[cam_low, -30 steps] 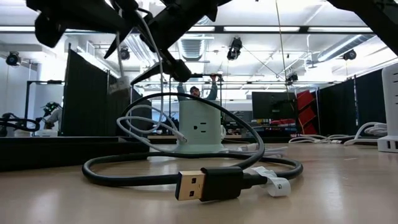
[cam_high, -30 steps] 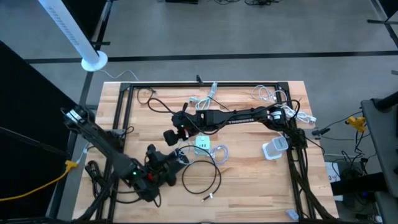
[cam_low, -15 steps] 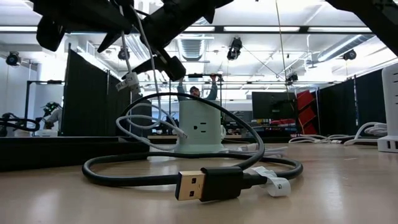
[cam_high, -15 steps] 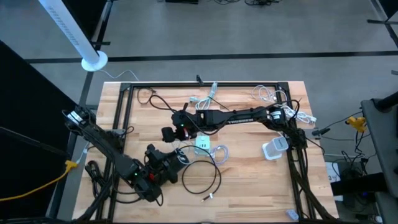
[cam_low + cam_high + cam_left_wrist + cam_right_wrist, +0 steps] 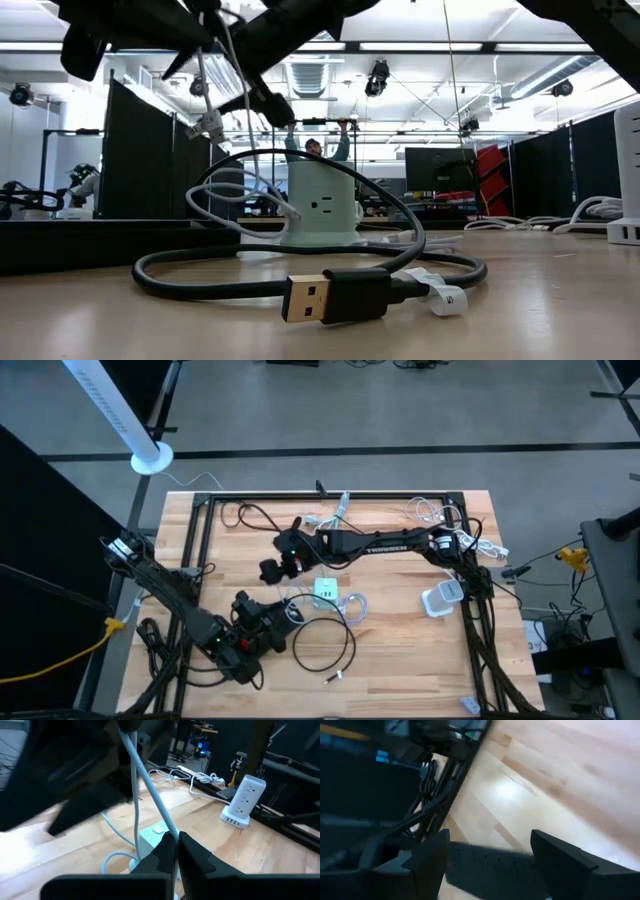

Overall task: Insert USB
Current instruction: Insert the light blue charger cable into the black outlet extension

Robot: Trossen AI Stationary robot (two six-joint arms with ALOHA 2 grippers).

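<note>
Table point(image 5: 400, 660) – wooden top, dark frame along its left, far and right edges. Near-right quarter is bare wood; the centre is crowded. A light green power hub point(image 5: 325, 593) sits mid-table, a white cable point(image 5: 352, 606) coiled just right of it, and a black cable loop point(image 5: 322, 645) lies nearer, ending in a black USB plug point(image 5: 335, 297) that rests flat on the wood close to the near edge. A white charging tower point(image 5: 441, 598) stands toward the right edge; more white cables point(image 5: 435, 513) are bunched at the far-right corner.

Change over the last second: the right arm has swung away from the hub, its gripper now farther left and a little farther back than before. The hub, black loop and USB plug lie unchanged. In the low view the white connector point(image 5: 207, 125) dangling on a pale cable hangs left of the hub, higher than it did earlier.

Right gripper point(image 5: 272, 568) – above the table, far-left of the hub, fingers point(image 5: 432, 857) spread wide with nothing between them.

Left gripper point(image 5: 174, 851) – near-left of the hub, fingertips pressed together, clamped on a pale blue-grey cable point(image 5: 150, 782) that runs up from the pinch.
</note>
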